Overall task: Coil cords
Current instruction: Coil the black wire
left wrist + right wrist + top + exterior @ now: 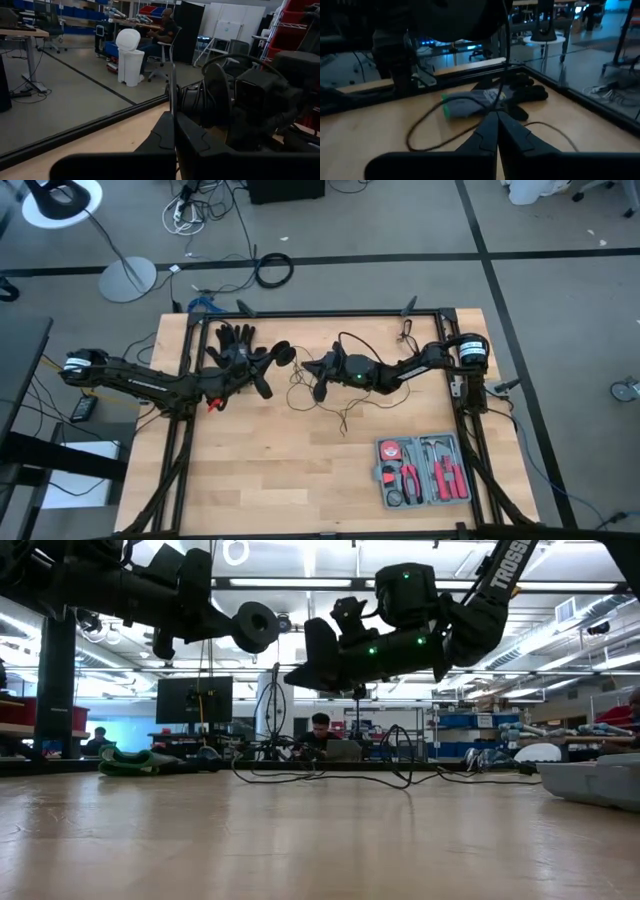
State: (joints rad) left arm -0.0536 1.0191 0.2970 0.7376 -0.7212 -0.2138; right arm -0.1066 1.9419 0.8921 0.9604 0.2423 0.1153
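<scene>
Both arms hang over the far half of the wooden worktop [300, 470], their tips close together near its middle. The left end effector [262, 387] is raised above the boards with its fingers pressed together; in the left wrist view the thin rim of the black disc rises from between those closed fingers [167, 135], so it is clamped on the disc. The small round black disc [282, 353] at the wire's end sits just to the right of the left arm's tip, and in the low view the disc [256, 627] is up in the air beside that arm, well above the worktop.

The right end effector [320, 391] is also lifted, just to the right of the left one. Its fingers [490, 132] are closed to a point, and the right wrist view shows the wire [506, 45] running up from that point, so it grips the wire. Loose loops of the wire [340, 415] lie on the boards between and below the two tips, trailing toward the near side.

A black and grey glove [235, 338] with a green cuff lies at the far left of the worktop, beyond the left arm's tip. A grey tool tray [385, 475] with red-handled tools sits at the near right, well apart from the arms.

A person sits at a desk in the room beyond.
</scene>
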